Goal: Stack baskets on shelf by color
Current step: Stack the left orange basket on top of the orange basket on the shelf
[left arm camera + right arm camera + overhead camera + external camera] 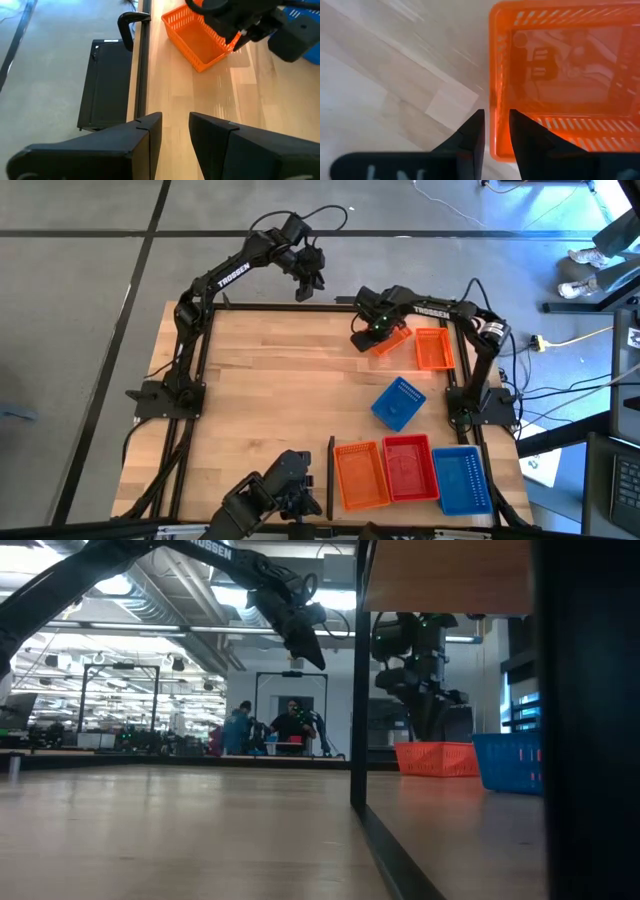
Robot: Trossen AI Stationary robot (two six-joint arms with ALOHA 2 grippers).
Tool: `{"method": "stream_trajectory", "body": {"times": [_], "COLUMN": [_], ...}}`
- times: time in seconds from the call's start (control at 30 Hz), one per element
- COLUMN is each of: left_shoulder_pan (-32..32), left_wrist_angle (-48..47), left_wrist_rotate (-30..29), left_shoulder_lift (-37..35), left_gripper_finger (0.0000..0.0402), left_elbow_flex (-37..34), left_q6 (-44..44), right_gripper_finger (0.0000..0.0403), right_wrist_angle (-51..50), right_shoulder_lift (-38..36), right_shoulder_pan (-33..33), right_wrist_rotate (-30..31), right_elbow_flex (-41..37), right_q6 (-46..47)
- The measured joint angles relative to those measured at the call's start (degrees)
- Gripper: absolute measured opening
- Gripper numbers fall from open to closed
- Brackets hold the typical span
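the left gripper hangs over the far edge of the table, fingers slightly apart and holding nothing. the right gripper hovers part open above the wall of an orange basket near the far right corner, beside another orange basket. a blue basket lies mid-right. orange, red and blue baskets line the near edge.

Glossy perforated plastic is seen in the orange basket whose wall is straddled by the matt dark fingers; beneath, the table top is smooth, lightly sheened wood.
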Motion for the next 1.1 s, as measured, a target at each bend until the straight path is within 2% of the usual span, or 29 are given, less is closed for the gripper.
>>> {"method": "stream_trajectory", "body": {"times": [0.23,0.53,0.63,0.73,0.93,1.1], "left_shoulder_pan": [0.0,0.0,0.0,0.0,0.0,0.0], "left_wrist_angle": [0.0,0.0,0.0,0.0,0.0,0.0], "left_wrist_rotate": [0.0,0.0,0.0,0.0,0.0,0.0], "left_shoulder_lift": [0.0,0.0,0.0,0.0,0.0,0.0], "left_gripper_finger": [0.0089,0.0089,0.0089,0.0089,0.0089,0.0089], "left_elbow_flex": [0.0,0.0,0.0,0.0,0.0,0.0], "left_q6": [0.0,0.0,0.0,0.0,0.0,-0.1], "right_gripper_finger": [0.0087,0.0083,0.0045,0.0011,0.0004,0.0003], "right_wrist_angle": [0.2,1.4,1.6,1.2,-7.6,-16.5], "right_shoulder_lift": [2.5,5.8,5.8,5.1,4.9,3.5], "right_shoulder_pan": [0.0,0.0,0.2,0.3,1.8,6.0], "right_wrist_rotate": [0.0,-1.5,-3.7,-3.0,1.9,4.2], "right_elbow_flex": [0.0,0.0,0.0,0.0,4.6,10.5], "right_q6": [0.5,-5.2,-8.8,-11.9,-17.0,-18.9]}}
